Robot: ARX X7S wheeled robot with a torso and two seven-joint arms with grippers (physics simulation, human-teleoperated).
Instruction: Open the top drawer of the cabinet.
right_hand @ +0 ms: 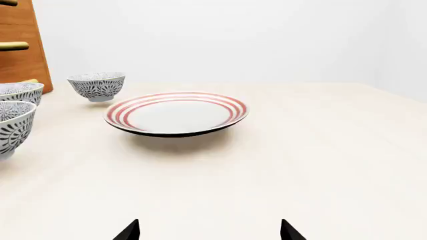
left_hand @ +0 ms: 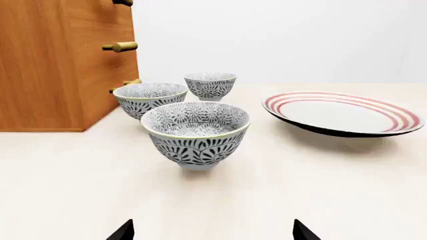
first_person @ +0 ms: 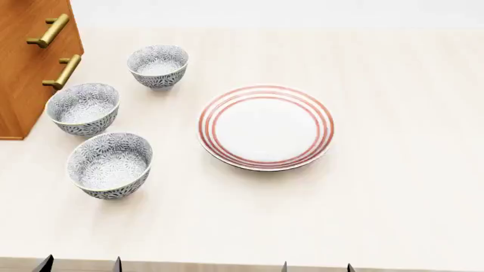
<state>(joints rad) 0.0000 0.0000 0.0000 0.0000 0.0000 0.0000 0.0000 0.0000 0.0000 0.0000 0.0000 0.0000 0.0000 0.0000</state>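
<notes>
Cabinet (first_person: 30, 68) stood at the table's (first_person: 393, 187) 10 o'clock edge – handles facing right. Three bowls ran beside it: far bowl (first_person: 157, 66) at 11 o'clock, middle bowl (first_person: 83, 108) at 9 just beside the cabinet, near bowl (first_person: 110, 164) at 8. Plate (first_person: 266, 127) sat centre, at 3 o'clock of the bowls – well apart.

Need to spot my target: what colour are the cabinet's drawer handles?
Brass-gold bars, handles on the orange-brown cabinet; clearest in the head view.

The orange-brown cabinet (first_person: 22, 73) stands at the table's far left, its top drawer (first_person: 30, 22) shut.
</notes>
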